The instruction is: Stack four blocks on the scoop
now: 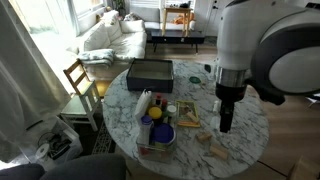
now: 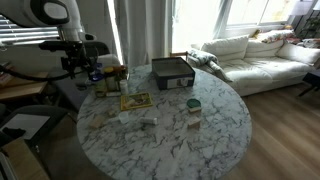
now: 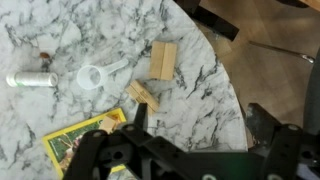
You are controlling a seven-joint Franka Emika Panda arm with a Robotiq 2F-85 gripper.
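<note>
In the wrist view, small pale tan wooden blocks [image 3: 143,94] lie close together on the marble table [image 3: 200,90]. A white scoop [image 3: 95,76] lies to their left, bowl up and empty. A larger flat tan wooden piece [image 3: 163,58] lies just beyond the blocks. My gripper [image 3: 200,120] is open and empty, hovering above the table beside the blocks and near the table's edge. In an exterior view the gripper [image 1: 226,120] hangs over the table, with tan pieces [image 1: 217,150] below it.
A blue-lidded tub [image 1: 160,133], bottles [image 1: 146,103] and a yellow card [image 3: 85,140] lie on the table. So does a black box [image 1: 150,72], also seen in both exterior views [image 2: 172,72]. A small cylinder [image 3: 30,78] lies left of the scoop. A wooden chair [image 1: 80,80] stands by the table.
</note>
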